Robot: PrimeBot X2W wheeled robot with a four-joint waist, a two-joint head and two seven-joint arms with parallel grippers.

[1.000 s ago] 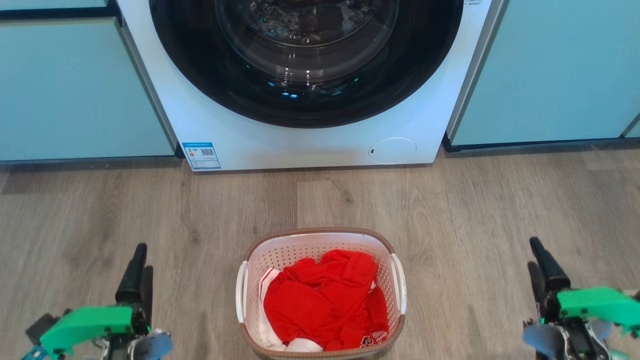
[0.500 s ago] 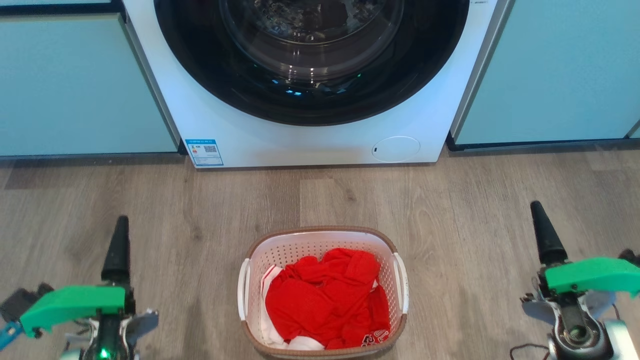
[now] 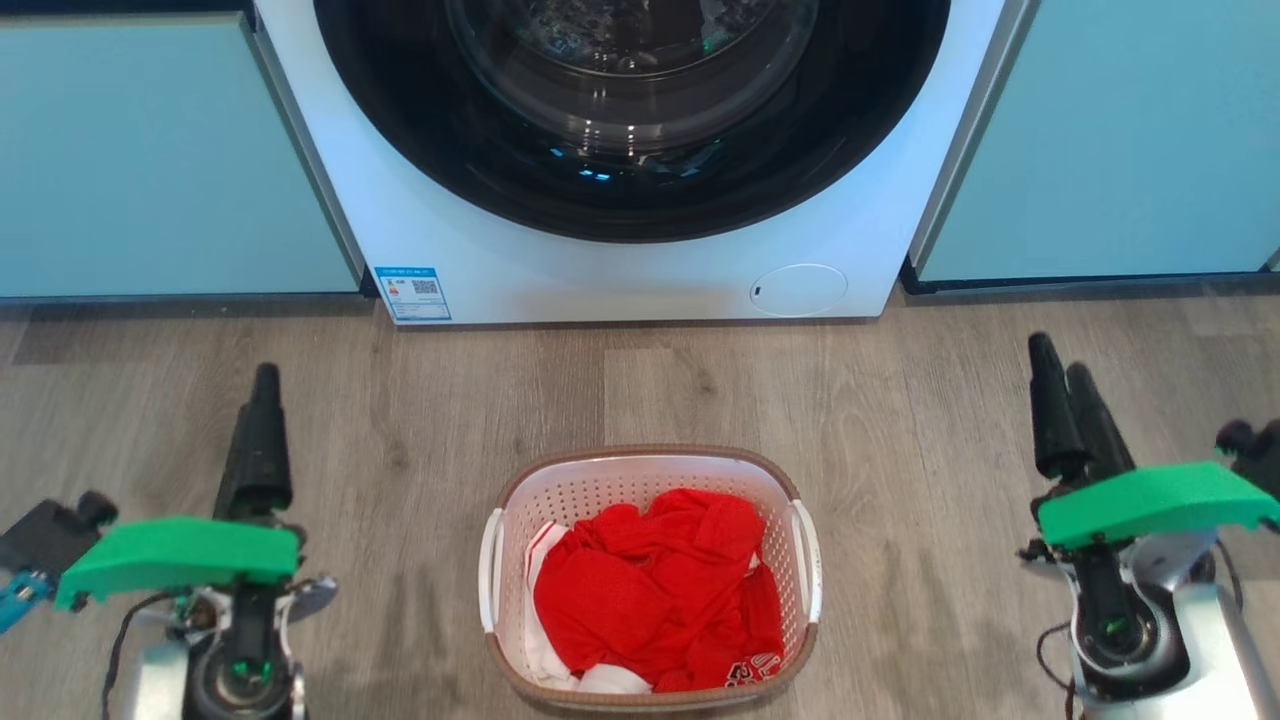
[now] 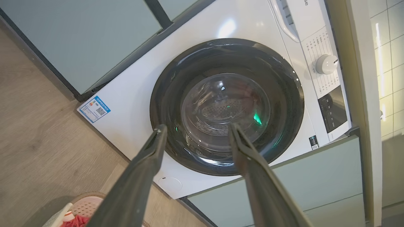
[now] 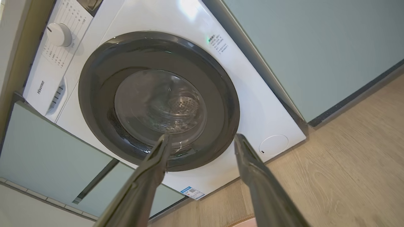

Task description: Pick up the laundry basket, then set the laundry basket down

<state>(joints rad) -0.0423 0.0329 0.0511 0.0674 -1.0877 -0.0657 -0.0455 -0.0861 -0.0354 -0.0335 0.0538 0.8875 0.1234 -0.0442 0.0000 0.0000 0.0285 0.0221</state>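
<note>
Two grippers flank the basket (image 3: pixel 640 456), and neither touches it. In the head view the left gripper (image 3: pixel 264 375) stands at the lower left and the right gripper (image 3: pixel 1060 358) at the lower right. Each is well apart from the basket, with fingers pointing up the frame. Both are spread and empty: each wrist view shows a clear gap between the two fingers.

The basket sits upright on the floor (image 3: pixel 900 400) at bottom centre, loosely filled with red clothes (image 3: pixel 650 595) and a little white fabric. It should be light, since it is a thin plastic shell holding soft cloth. The rim looks stiff, but the perforated walls may flex if squeezed, and the smooth plastic could slip. The likely holds are the left handle (image 3: pixel 489 570) and the right handle (image 3: pixel 809 575), one per gripper, raised evenly so the load stays level.

Past a strip of bare floor stands the washer (image 3: pixel 600 285), its round door apparently closed, with cabinets (image 3: pixel 150 150) on both sides.

The head view gives the whole basket and both handles but cuts off the washer's top. The wrist views reach higher, to the dial (image 4: pixel 326 64) and control panel. The left wrist view also catches a corner of the basket at its lower left.
</note>
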